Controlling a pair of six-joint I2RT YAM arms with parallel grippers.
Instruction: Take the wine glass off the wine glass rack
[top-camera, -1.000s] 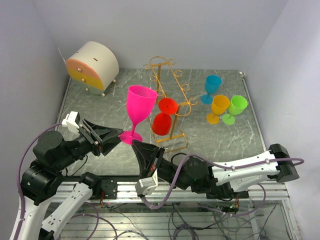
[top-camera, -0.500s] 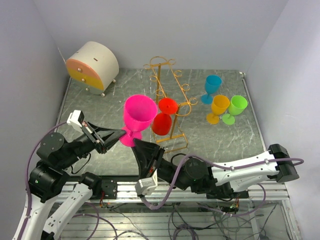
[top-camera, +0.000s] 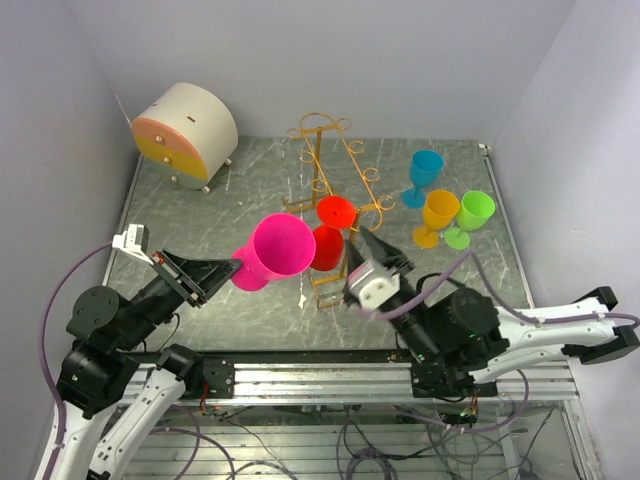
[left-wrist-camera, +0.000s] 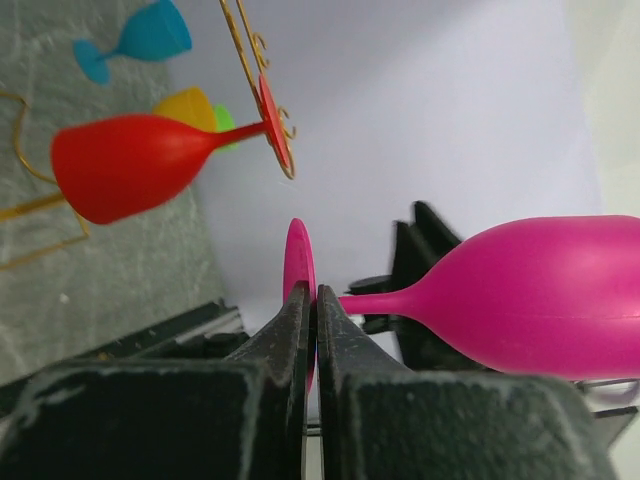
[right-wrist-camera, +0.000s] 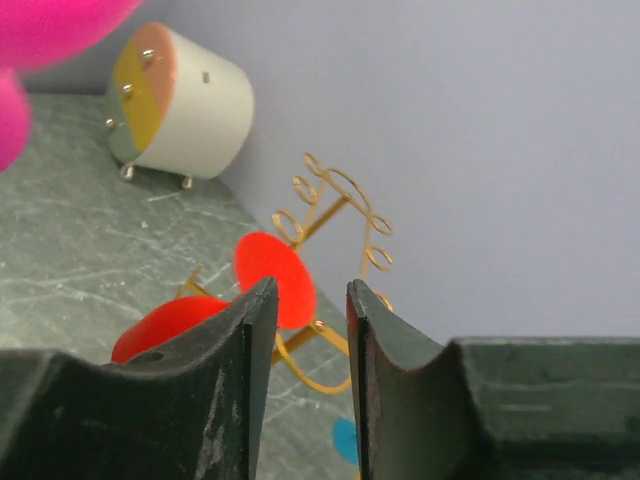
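Left gripper (left-wrist-camera: 312, 300): pinches magenta plastic wine glass (top-camera: 275, 250) by its foot, bowl tilted, clear of golden wire rack (top-camera: 322, 165)
Right gripper (right-wrist-camera: 305, 295): part-open, empty

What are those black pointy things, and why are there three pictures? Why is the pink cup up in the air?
Those are two robot arms bolted at the edge of the table. Each ends in a two-finger pincher called a gripper. The big picture comes from a camera above and behind them. The other two come from small cameras on the wrists, so you see each arm's own fingers close up. The left gripper is pinched shut on the foot of the pink wine glass, holding it tipped sideways above the table. The right gripper is open and empty. On the table stand a golden wire rack with a red glass hanging from it, a blue glass, an orange glass, a green glass, and a round drawer box.
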